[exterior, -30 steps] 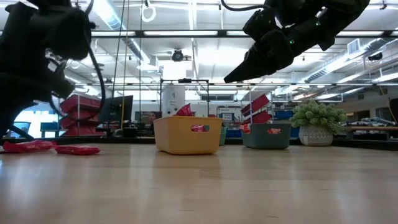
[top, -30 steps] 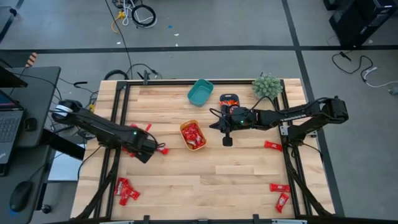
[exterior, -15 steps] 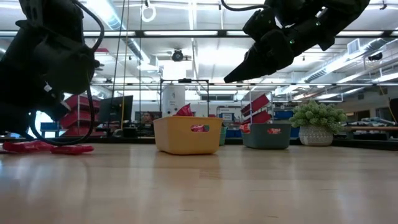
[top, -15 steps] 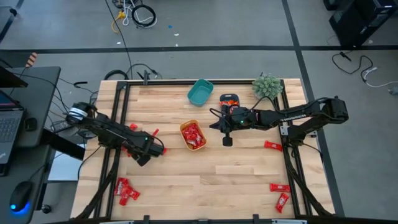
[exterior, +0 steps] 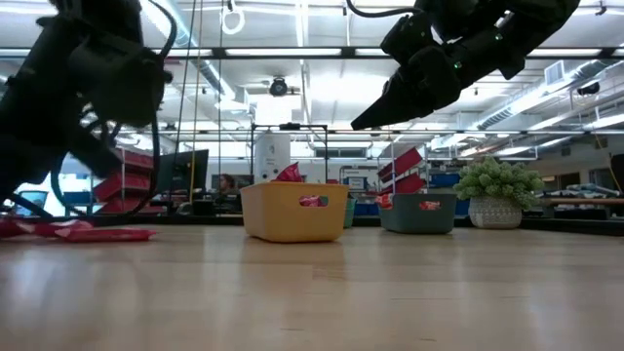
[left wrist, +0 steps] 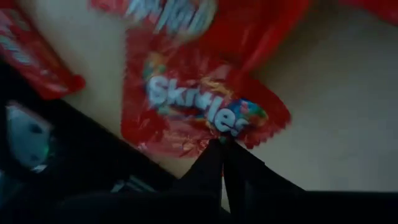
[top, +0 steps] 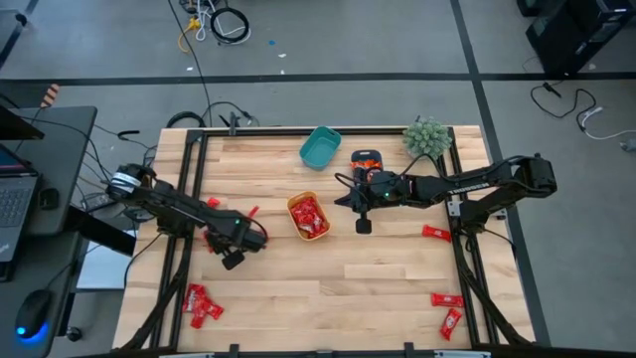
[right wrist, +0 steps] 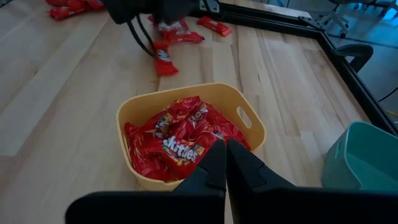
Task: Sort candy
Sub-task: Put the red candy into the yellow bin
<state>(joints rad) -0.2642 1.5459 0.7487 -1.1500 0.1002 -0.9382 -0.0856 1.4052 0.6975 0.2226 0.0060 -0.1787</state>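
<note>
The candy lies scattered on the wooden table (top: 378, 268). A red Skittles packet (left wrist: 199, 106) lies flat on the wood at the left, among other red packets (exterior: 97, 234). My left gripper (left wrist: 222, 152) (top: 250, 237) points steeply down at it, shut on its edge. My right gripper (right wrist: 225, 152) (top: 341, 196) hangs shut in the air just to the right of the yellow-orange bin (top: 309, 216), which is full of red packets (right wrist: 177, 140), and holds nothing. My left gripper pinches the Skittles packet's crimped edge (left wrist: 219, 138) between its two shut fingertips, beside the end of the printed name. The fingers come from above, slanting down. The packet lies flat on the table, spread out in front of the fingers.
A teal bin (top: 320, 146) stands at the far middle, beside a dark bin with orange packets (top: 367, 159) and a small plant (top: 426, 137). More candy lies near the left front corner (top: 199, 303) and along the right side (top: 435, 233) (top: 450, 320).
My left arm has sunk toward the table and shifted a little toward the near edge and the yellow-orange bin, its wrist rolling as it went. The red packets beside it have bunched closer together in the low view.
</note>
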